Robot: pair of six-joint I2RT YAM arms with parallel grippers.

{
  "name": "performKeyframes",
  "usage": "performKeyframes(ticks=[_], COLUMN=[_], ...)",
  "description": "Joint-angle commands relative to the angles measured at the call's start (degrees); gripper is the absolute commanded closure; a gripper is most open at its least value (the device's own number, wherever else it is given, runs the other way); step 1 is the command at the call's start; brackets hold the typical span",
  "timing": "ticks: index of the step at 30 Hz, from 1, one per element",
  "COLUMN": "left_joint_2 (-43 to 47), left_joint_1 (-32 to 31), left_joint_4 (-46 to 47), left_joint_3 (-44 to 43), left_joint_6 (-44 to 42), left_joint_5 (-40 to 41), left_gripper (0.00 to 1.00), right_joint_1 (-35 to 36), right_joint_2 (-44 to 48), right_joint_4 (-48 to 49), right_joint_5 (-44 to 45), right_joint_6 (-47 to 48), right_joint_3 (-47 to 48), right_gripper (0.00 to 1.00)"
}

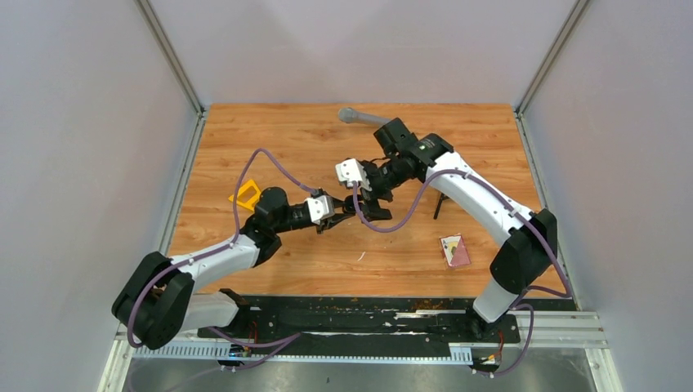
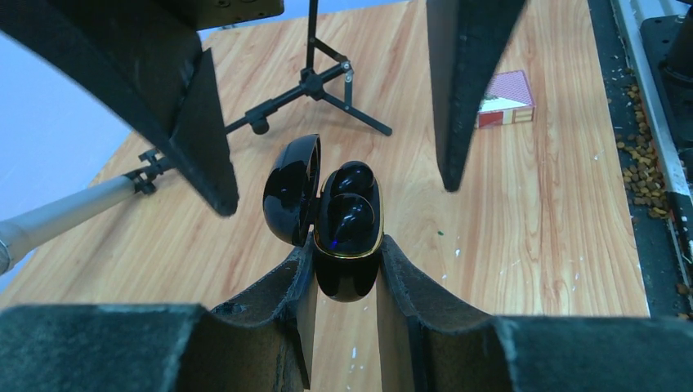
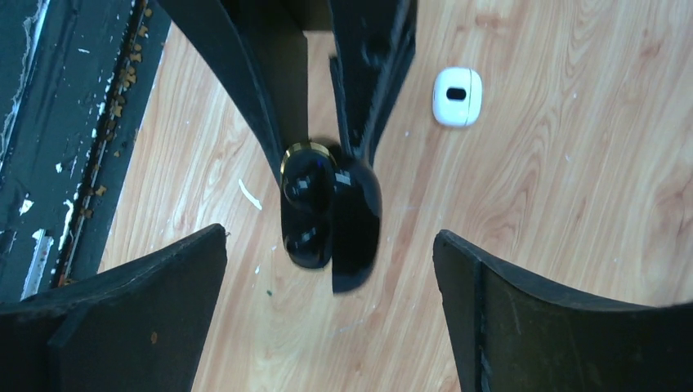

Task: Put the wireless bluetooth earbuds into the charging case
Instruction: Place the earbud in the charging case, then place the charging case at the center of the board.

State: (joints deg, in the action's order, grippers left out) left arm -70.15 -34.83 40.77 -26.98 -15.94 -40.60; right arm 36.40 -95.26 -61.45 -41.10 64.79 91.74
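Note:
My left gripper [image 2: 347, 245] is shut on a black charging case [image 2: 346, 278] with a gold rim and holds it above the table. Its lid [image 2: 290, 188] stands open to the left. Two black earbuds [image 2: 350, 219] sit in the case's wells. My right gripper [image 3: 328, 237] is open, with its fingers spread on either side of the case [image 3: 309, 241] and not touching it. In the top view the two grippers meet at mid-table, left [image 1: 339, 211] and right [image 1: 369, 206]. A closed white case [image 3: 457, 96] lies on the wood. No white earbuds show.
A black tripod [image 2: 315, 82] with a grey handle [image 1: 359, 116] lies at the back. A red card box [image 1: 455, 250] sits at the front right and a yellow piece [image 1: 248, 194] at the left. A thin white sliver [image 3: 249, 194] lies on the wood. Crumbs line the black front strip [image 2: 646, 163].

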Motion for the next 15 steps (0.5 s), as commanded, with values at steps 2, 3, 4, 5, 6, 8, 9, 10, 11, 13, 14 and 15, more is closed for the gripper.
performKeyframes(ticks=[2, 3, 4, 5, 6, 8, 9, 10, 11, 13, 14, 15], left_joint_2=[1.52, 1.56, 1.55, 1.58, 1.59, 1.36, 1.23, 1.29, 1.40, 1.75, 1.65, 1.22], left_joint_1=[0.20, 0.27, 0.43, 0.70, 0.95, 2.16, 2.70, 3.07, 3.20, 3.23, 3.22, 3.26], left_joint_4=[-4.60, -4.79, -4.84, -4.93, -4.87, -4.52, -4.52, -4.67, -5.05, -6.17, -7.07, -7.74], left_joint_3=[-4.29, -4.74, -5.05, -5.28, -5.35, -5.24, -5.14, -4.85, -4.46, -3.51, -3.09, -2.68], left_joint_6=[1.30, 3.81, 6.28, 8.86, 13.05, 18.25, 19.58, 19.90, 19.57, 19.39, 18.48, 17.93], left_joint_5=[0.55, 1.84, 3.10, 4.55, 6.99, 9.50, 9.64, 9.25, 8.42, 7.46, 6.04, 4.39], left_gripper=[1.00, 1.00, 1.00, 1.00, 1.00, 1.00, 1.00, 1.00, 1.00, 1.00, 1.00, 1.00], right_joint_1=[3.32, 3.88, 4.32, 4.71, 5.04, 5.09, 5.08, 5.10, 4.97, 3.69, 2.47, 0.55], right_joint_2=[1.32, 2.51, 3.78, 5.31, 6.75, 9.07, 10.05, 11.09, 12.18, 14.31, 14.91, 15.27], right_joint_4=[4.00, 5.30, 6.87, 8.57, 9.70, 10.36, 9.95, 10.61, 13.01, 17.01, 19.74, 21.54], right_joint_5=[0.65, 2.23, 4.01, 5.92, 7.40, 9.25, 9.96, 11.79, 14.61, 19.52, 21.96, 22.81], right_joint_6=[0.62, -0.44, -1.87, -3.61, -5.36, -9.73, -10.86, -13.12, -15.70, -19.52, -22.23, -24.97], right_joint_3=[1.81, 1.07, -0.46, -1.57, -2.33, -3.21, -3.74, -4.98, -6.58, -10.09, -11.87, -12.79], right_gripper=[0.01, 0.01, 0.01, 0.01, 0.01, 0.01, 0.01, 0.01, 0.00, 0.00, 0.00, 0.00])
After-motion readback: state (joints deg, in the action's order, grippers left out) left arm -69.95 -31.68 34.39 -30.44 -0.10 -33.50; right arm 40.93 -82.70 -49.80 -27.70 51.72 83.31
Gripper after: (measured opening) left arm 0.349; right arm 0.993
